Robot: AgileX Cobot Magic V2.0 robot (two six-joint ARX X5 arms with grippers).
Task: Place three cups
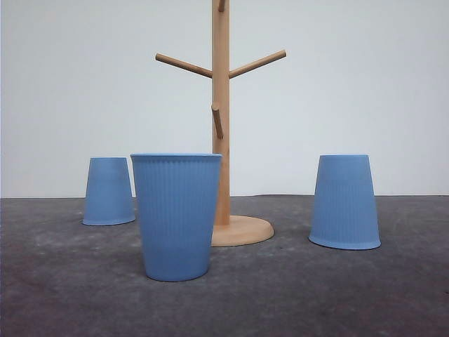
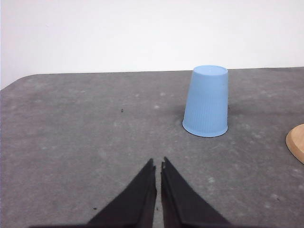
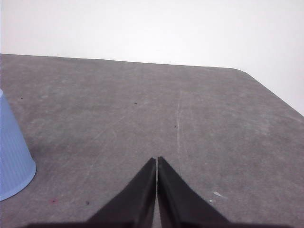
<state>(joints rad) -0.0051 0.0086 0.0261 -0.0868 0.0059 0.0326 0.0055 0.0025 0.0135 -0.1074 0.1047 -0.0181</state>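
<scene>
Three light-blue ribbed cups stand on the grey table in the front view. One cup (image 1: 176,214) is upright, nearest the camera, left of centre. A second cup (image 1: 109,191) is upside down at the far left. The third cup (image 1: 344,201) is upside down on the right. In the left wrist view my left gripper (image 2: 157,162) is shut and empty, with an inverted cup (image 2: 206,101) some way beyond it. My right gripper (image 3: 157,159) is shut too, holding nothing; part of an inverted cup (image 3: 12,152) sits at the frame's edge beside it.
A wooden cup tree (image 1: 222,105) with slanted pegs stands on a round base (image 1: 245,230) behind the upright cup; an edge of that base (image 2: 297,142) appears in the left wrist view. A white wall backs the table. The table corner (image 3: 247,73) rounds off ahead.
</scene>
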